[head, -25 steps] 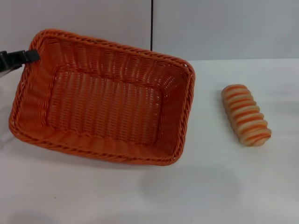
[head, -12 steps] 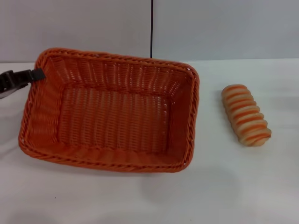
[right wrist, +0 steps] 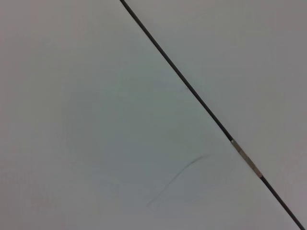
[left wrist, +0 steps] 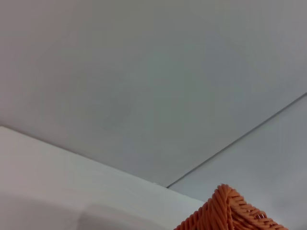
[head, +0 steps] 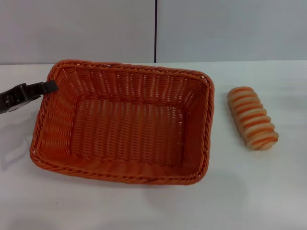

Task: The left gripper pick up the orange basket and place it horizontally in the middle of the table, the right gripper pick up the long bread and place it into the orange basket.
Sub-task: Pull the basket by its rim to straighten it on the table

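- The table [head: 144,206]: a wide white top, its far edge against a grey wall.
- The orange basket [head: 125,122]: near the middle, slightly left, its long side roughly along the far edge.
- The long bread [head: 252,118]: right of the basket, apart from it, striped side up.
- The left gripper [head: 48,87]: fingers closed on the basket's far-left rim corner.
- The right gripper: not visible.

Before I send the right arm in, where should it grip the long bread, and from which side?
Grip the long bread across its narrow width at mid-length, coming down from above. It lies flat on the table, its long axis running away from the robot, with both long flanks clear; the orange basket sits apart on its left.
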